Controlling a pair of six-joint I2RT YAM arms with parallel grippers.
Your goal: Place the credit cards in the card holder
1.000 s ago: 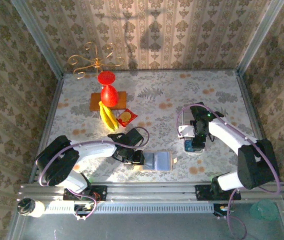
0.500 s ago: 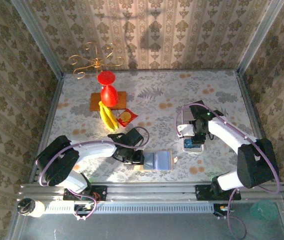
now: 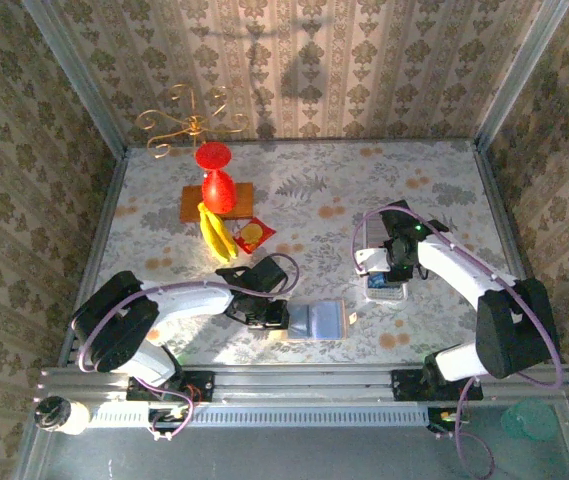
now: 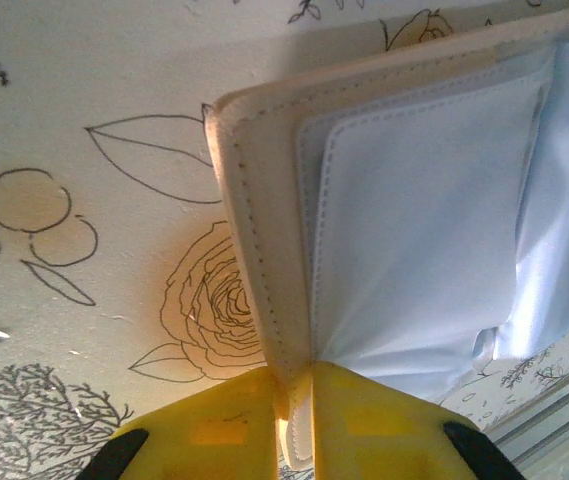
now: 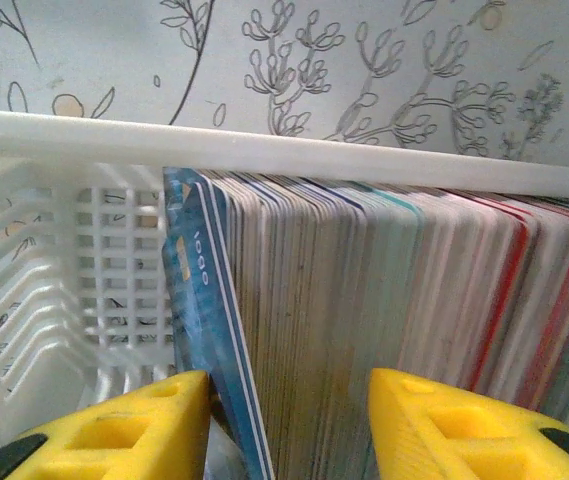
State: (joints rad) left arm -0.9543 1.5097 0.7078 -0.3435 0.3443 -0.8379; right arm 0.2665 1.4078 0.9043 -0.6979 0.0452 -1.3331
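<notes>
Right gripper [image 5: 289,410] has narrowed to roughly half open astride the credit cards [image 5: 384,290] standing on edge in the white tray [image 5: 264,150], one finger [image 5: 134,425] touching a leaning blue card [image 5: 199,290], detail the wrist view resolves; left gripper [image 4: 294,425] pinches the open card holder [image 4: 259,230] by its tan edge.

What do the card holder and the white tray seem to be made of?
The card holder: probably leather or imitation, matte tan, with a stitched edge; its inner sleeves look like soft translucent plastic. The tray: moulded white plastic, slightly glossy, with slotted walls.
</notes>
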